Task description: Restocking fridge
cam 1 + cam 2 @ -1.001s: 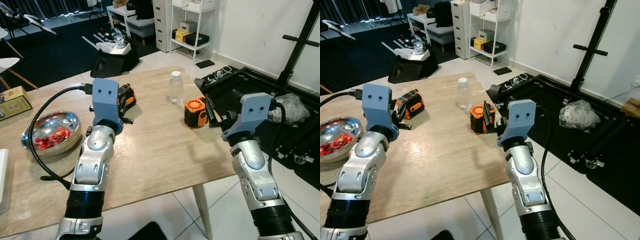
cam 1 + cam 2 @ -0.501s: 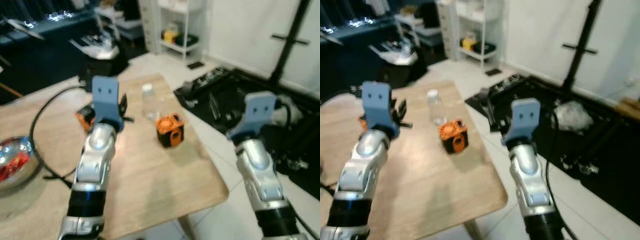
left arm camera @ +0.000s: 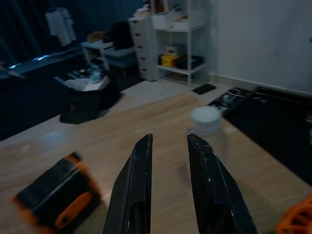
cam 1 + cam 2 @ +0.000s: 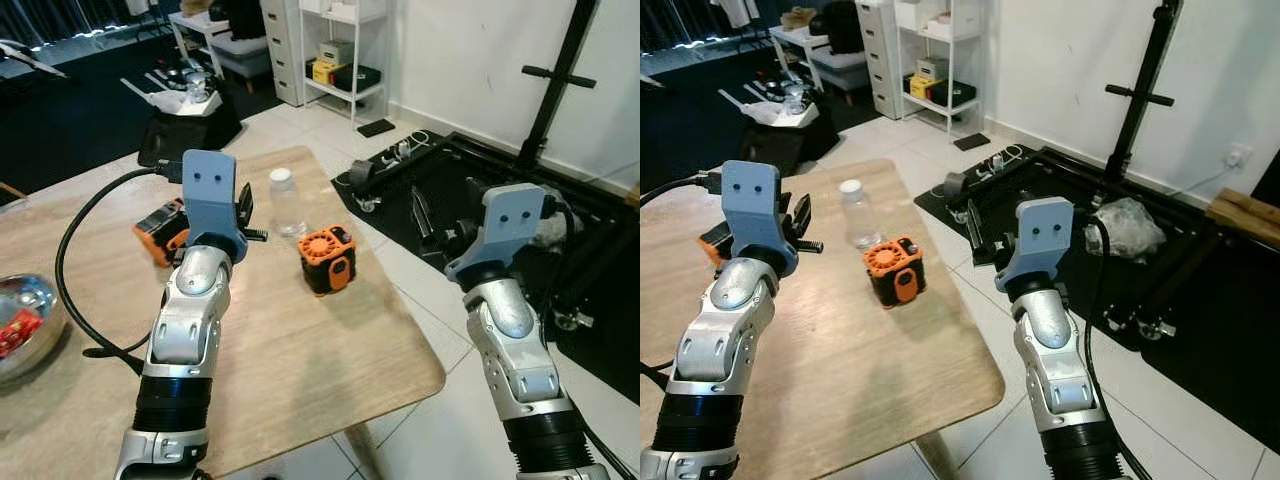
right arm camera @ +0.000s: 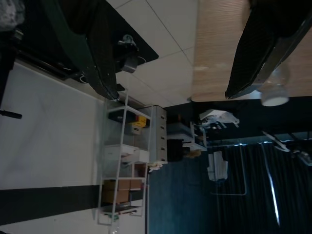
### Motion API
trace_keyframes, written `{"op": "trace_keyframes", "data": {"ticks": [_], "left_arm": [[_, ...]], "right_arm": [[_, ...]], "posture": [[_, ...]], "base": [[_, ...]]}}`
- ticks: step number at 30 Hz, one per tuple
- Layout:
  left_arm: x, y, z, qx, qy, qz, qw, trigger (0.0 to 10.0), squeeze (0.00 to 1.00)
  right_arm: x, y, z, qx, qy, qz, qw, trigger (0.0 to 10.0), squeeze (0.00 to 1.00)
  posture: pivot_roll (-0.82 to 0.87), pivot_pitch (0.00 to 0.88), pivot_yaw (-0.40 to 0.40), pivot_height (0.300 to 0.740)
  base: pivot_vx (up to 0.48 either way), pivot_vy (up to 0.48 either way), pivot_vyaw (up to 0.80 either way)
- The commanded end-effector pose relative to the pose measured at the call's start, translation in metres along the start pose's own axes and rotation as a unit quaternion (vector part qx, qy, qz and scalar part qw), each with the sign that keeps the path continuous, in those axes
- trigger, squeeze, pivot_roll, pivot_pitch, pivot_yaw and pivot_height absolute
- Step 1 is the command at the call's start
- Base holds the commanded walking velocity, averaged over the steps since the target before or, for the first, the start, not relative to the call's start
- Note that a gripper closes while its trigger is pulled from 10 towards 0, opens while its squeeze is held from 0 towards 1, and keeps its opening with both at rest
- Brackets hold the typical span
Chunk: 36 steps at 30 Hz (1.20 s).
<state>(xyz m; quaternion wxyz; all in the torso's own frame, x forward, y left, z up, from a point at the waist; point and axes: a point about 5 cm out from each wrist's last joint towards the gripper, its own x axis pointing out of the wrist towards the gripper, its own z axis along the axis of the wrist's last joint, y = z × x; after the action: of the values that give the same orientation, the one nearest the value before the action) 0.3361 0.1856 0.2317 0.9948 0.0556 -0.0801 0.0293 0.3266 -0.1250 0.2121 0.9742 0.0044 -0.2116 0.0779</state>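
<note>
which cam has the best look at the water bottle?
Left eye view: the clear water bottle stands upright on the wooden table, whole and sharp. Right eye view matches. Left wrist view blurs it; right wrist view catches only its cap end.

Light wood-grain table (image 4: 300, 350); clear bottle (image 4: 286, 203), white cap; orange-black packs (image 4: 327, 260); black tool fingers (image 3: 139, 180).

Matt wood table (image 4: 300, 340), clear plastic bottle (image 4: 285, 203)

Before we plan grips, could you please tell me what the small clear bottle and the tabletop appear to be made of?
Small clear bottle with white cap: probably thin transparent plastic, since the table shows through it. Tabletop: light wood or wood-look laminate, matte, with visible grain lines.
</note>
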Motion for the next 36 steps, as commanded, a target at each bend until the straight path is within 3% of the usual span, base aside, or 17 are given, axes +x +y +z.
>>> {"op": "trace_keyframes", "data": {"ticks": [1, 4, 8, 10, 17, 18, 19, 20, 21, 22, 26, 28, 31, 32, 35, 36], "left_arm": [[0.0, 0.004, -0.008, -0.001, 0.025, 0.001, 1.0, 10.0, 0.0], [0.001, 0.006, -0.009, -0.006, 0.029, -0.007, 1.0, 10.0, 0.0], [0.003, 0.025, -0.014, -0.021, 0.054, -0.018, 0.998, 10.0, 0.0], [0.004, 0.043, -0.02, -0.014, 0.069, -0.012, 0.997, 10.0, 0.02], [0.008, 0.066, -0.025, 0.023, 0.075, -0.034, 0.996, 10.0, 0.09], [0.009, 0.068, -0.025, 0.025, 0.075, -0.041, 0.996, 10.0, 0.61], [0.009, 0.068, -0.025, 0.025, 0.075, -0.041, 0.996, 10.0, 0.61], [0.011, 0.072, -0.025, 0.036, 0.075, -0.059, 0.995, 10.0, 0.78], [0.012, 0.076, -0.025, 0.042, 0.077, -0.071, 0.994, 10.0, 0.78], [0.013, 0.078, -0.024, 0.046, 0.079, -0.083, 0.992, 10.0, 1.0], [0.025, 0.09, -0.013, 0.028, 0.062, -0.102, 0.992, 10.0, 1.0], [0.036, 0.097, -0.002, 0.0, 0.045, -0.108, 0.993, 10.0, 1.0], [0.043, 0.093, 0.004, -0.021, 0.038, -0.132, 0.99, 10.0, 1.0], [0.048, 0.085, 0.006, -0.03, 0.036, -0.165, 0.985, 10.0, 1.0], [0.055, 0.076, 0.009, -0.028, 0.037, -0.192, 0.98, 10.0, 1.0], [0.058, 0.072, 0.01, -0.028, 0.037, -0.206, 0.978, 10.0, 0.19]], "right_arm": [[-0.002, -0.001, -0.002, 0.0, 0.007, -0.001, 1.0, 10.0, 0.0], [-0.002, -0.001, -0.002, 0.0, 0.007, -0.001, 1.0, 10.0, 0.0], [-0.002, -0.001, 0.0, -0.002, 0.004, 0.0, 1.0, 10.0, 0.0], [-0.002, -0.003, 0.002, -0.005, 0.003, -0.001, 1.0, 10.0, 0.0], [0.001, -0.012, 0.008, -0.015, -0.006, -0.007, 1.0, 10.0, 0.0], [0.002, -0.013, 0.009, -0.016, -0.007, -0.008, 1.0, 10.0, 0.0], [0.002, -0.013, 0.009, -0.016, -0.007, -0.008, 1.0, 10.0, 0.0], [0.003, -0.017, 0.013, -0.022, -0.012, -0.012, 1.0, 10.0, 0.0], [0.004, -0.02, 0.016, -0.025, -0.016, -0.014, 0.999, 10.0, 0.0], [0.004, -0.023, 0.019, -0.029, -0.019, -0.015, 0.999, 10.0, 0.0], [0.006, -0.035, 0.031, -0.043, -0.033, -0.026, 0.998, 10.0, 0.0], [0.008, -0.045, 0.042, -0.053, -0.044, -0.034, 0.997, 10.0, 0.0], [0.009, -0.049, 0.048, -0.058, -0.05, -0.037, 0.996, 10.0, 0.0], [0.01, -0.051, 0.052, -0.058, -0.053, -0.037, 0.996, 10.0, 0.0], [0.01, -0.05, 0.057, -0.055, -0.056, -0.035, 0.996, 10.0, 0.0], [0.009, -0.048, 0.059, -0.053, -0.057, -0.032, 0.996, 10.0, 0.0]], "posture": [[-0.06, 0.083, 0.046, 0.74], [-0.06, 0.083, 0.046, 0.74], [-0.06, 0.086, 0.047, 0.74], [-0.06, 0.09, 0.045, 0.74], [-0.06, 0.104, 0.036, 0.74], [-0.06, 0.104, 0.036, 0.74], [-0.06, 0.104, 0.036, 0.74], [-0.07, 0.123, 0.031, 0.74], [-0.07, 0.123, 0.031, 0.74], [-0.07, 0.135, 0.029, 0.74], [-0.08, 0.168, 0.024, 0.74], [-0.09, 0.184, 0.022, 0.74], [-0.1, 0.194, 0.02, 0.74], [-0.11, 0.21, 0.012, 0.74], [-0.13, 0.224, 0.007, 0.74], [-0.14, 0.232, 0.007, 0.74]], "base": [[0.0, 0.0, 0.0], [0.0, 0.0, 0.0], [0.0, 0.0, 0.0], [0.0, 0.0, 0.0], [0.0, 0.0, 0.0], [0.0, 0.0, 0.0], [0.0, 0.0, 0.0], [0.0, 0.0, 0.0], [0.0, 0.0, 0.0], [0.0, 0.0, 0.0], [0.0, 0.0, 0.0], [0.0, 0.0, 0.0], [0.0, 0.0, 0.0], [0.0, 0.0, 0.0], [0.0, 0.0, 0.0], [0.0, 0.0, 0.0]]}}
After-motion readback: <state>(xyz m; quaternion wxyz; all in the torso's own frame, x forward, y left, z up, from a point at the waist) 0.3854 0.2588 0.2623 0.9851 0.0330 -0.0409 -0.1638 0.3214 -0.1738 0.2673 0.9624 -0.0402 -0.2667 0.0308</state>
